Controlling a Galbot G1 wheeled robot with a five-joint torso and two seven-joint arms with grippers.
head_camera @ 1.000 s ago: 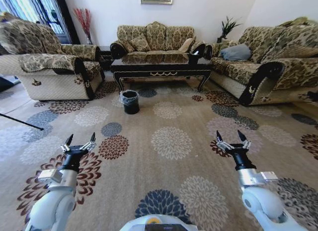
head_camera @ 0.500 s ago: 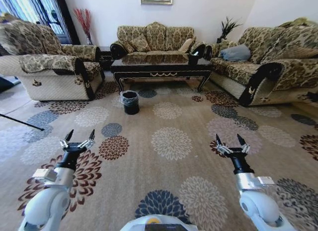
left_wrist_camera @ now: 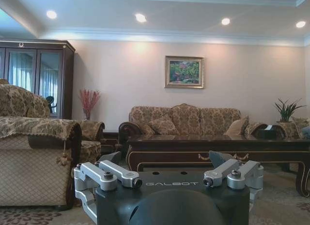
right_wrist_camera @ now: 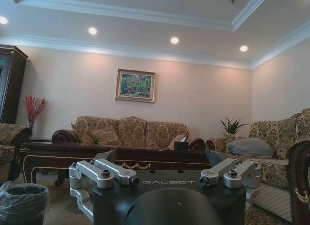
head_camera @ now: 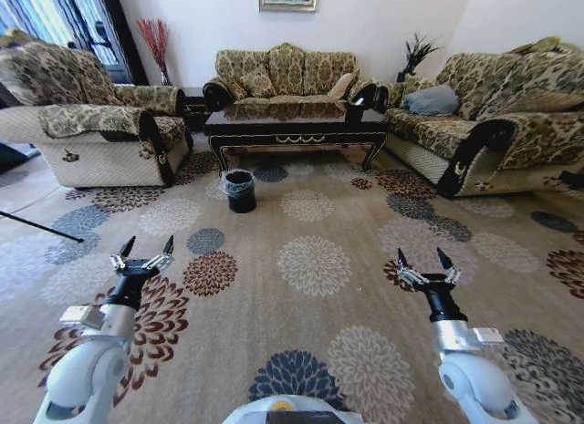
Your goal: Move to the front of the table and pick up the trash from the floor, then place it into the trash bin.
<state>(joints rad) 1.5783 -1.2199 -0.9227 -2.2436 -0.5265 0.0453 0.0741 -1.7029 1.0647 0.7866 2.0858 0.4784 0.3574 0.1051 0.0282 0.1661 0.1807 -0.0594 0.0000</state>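
Nearest, the left gripper and the right gripper hang low over the flowered carpet, each with jaws spread wide and empty, held forward, probably to keep clear while the base drives. Further on, the trash bin (grey bag ruffled over its rim) stands on the carpet just before the table's left front leg. The table lies beyond. No trash can be made out on the floor from here.
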